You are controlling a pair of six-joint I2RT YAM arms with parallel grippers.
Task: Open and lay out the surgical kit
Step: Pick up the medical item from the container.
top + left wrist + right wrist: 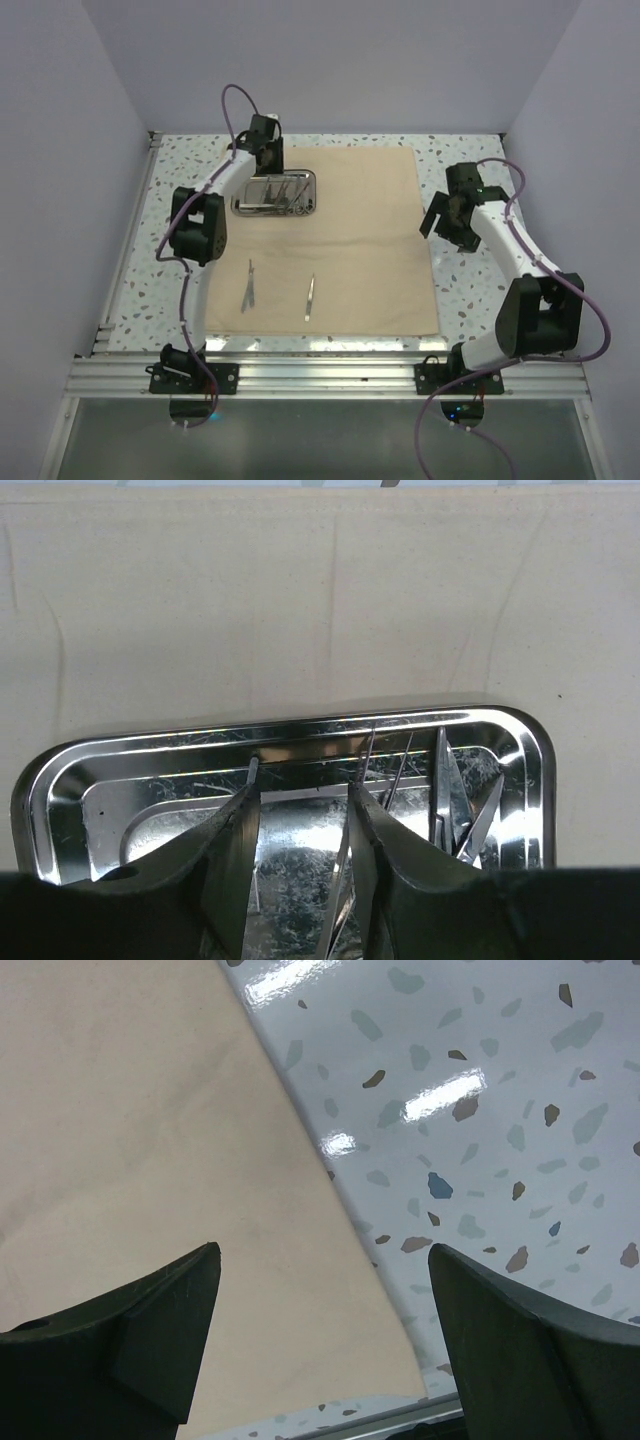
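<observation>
The beige cloth wrap lies spread flat on the table. At its back left stands the shiny steel tray, with several thin silver instruments in it. My left gripper reaches down into the tray. In the left wrist view this gripper shows a gap between its fingers, and a thin instrument runs along the inside of the right finger. More instruments lie to the right. Two instruments lie on the cloth's front part. My right gripper hovers open over the cloth's right edge.
The speckled table top shows around the cloth. White walls close in the left, back and right sides. A metal rail with both arm bases runs along the near edge.
</observation>
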